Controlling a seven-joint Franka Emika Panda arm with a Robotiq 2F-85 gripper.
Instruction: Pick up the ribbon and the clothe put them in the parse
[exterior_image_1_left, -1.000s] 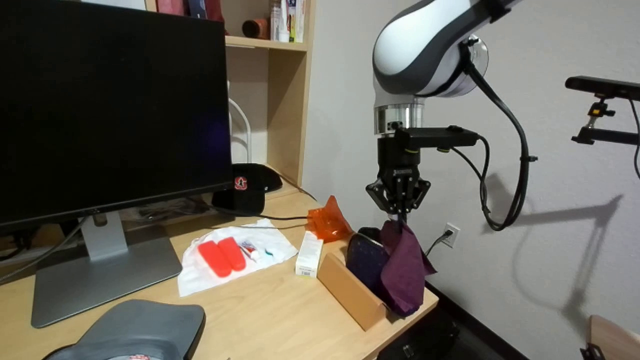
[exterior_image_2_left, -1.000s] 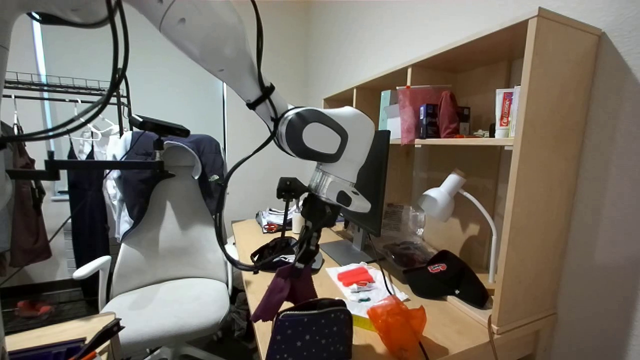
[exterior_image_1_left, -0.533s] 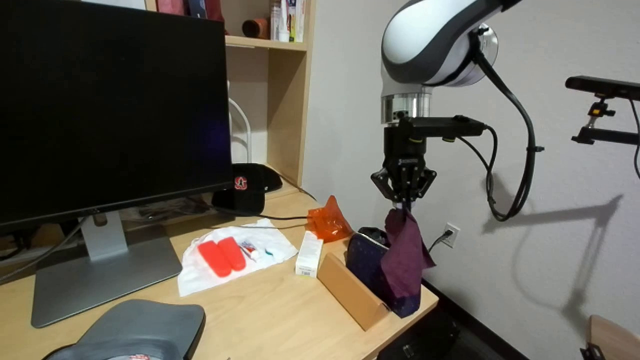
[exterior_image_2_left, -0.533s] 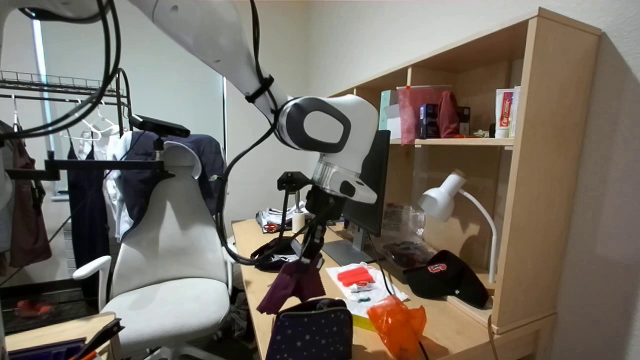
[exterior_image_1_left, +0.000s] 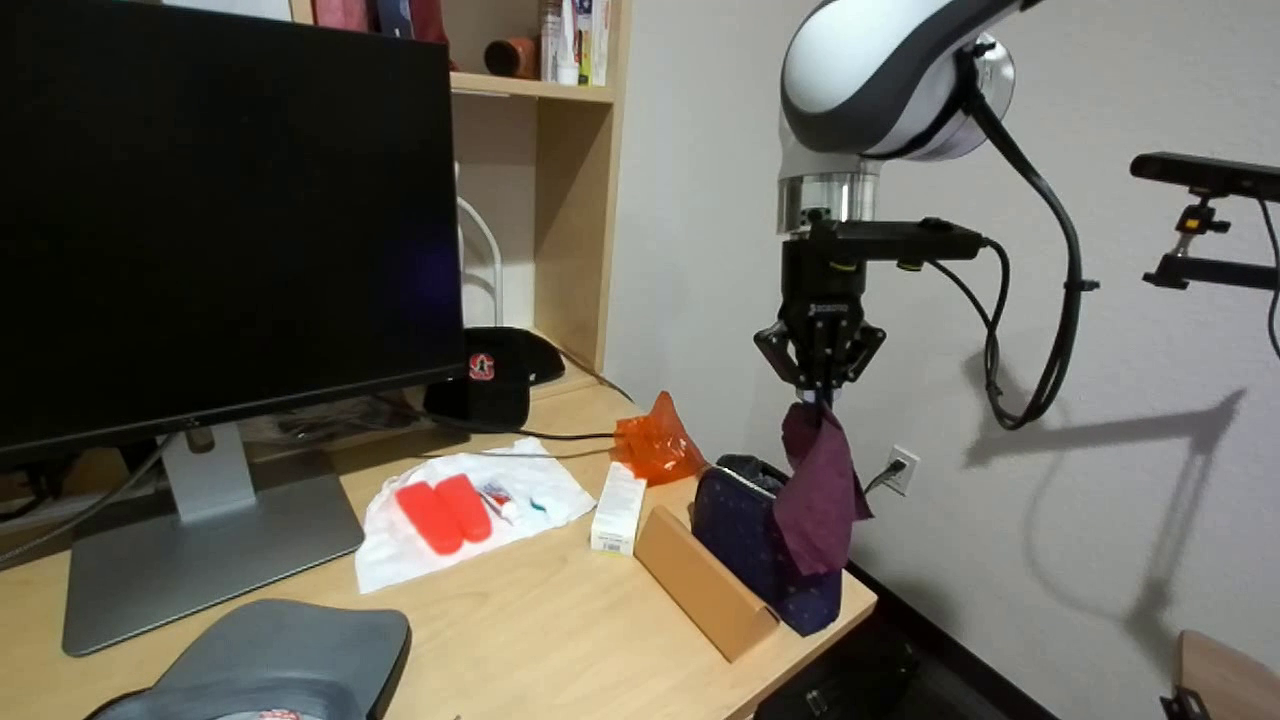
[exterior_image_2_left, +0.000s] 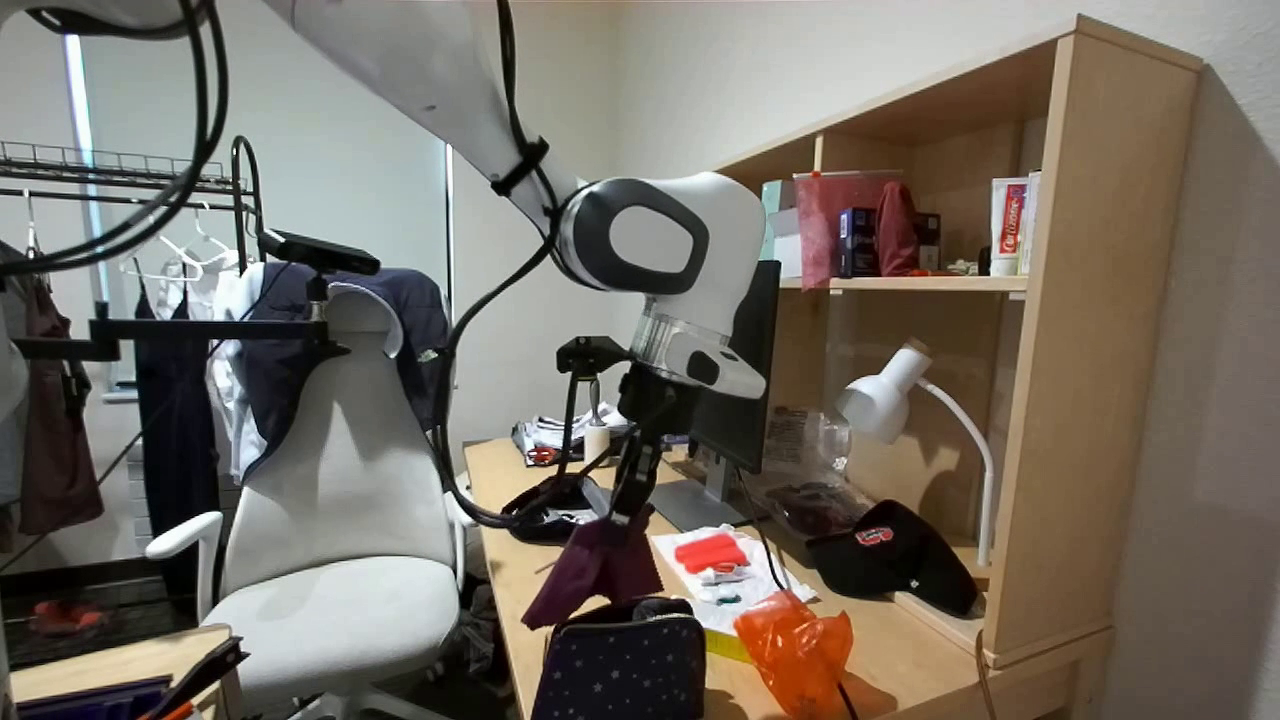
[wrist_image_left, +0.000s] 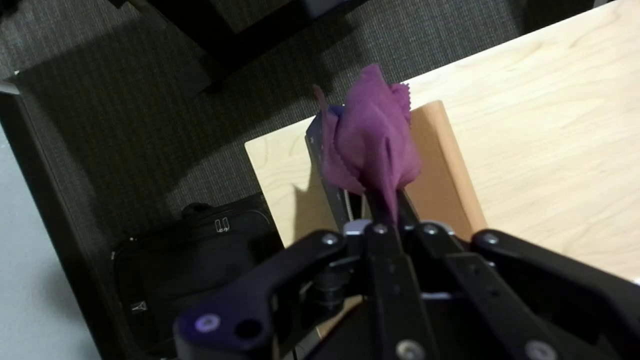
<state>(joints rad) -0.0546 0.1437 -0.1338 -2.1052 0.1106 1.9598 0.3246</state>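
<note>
Up above the purse (exterior_image_2_left: 625, 665), near one end, your gripper (exterior_image_1_left: 822, 395) has the cloth (exterior_image_1_left: 822, 490) pinched tight, but it's dangling outside the mouth (exterior_image_2_left: 648, 609).

Soft shadows (exterior_image_1_left: 1110, 428) on wall (exterior_image_1_left: 690, 230), bright desk (wrist_image_left: 555, 140), dim floor (wrist_image_left: 145, 145)

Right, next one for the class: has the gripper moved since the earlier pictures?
Yes: in an exterior view, the gripper, holding the purple cloth, has moved up and toward the picture's right edge, judged against the fixed wall outlet.
</note>
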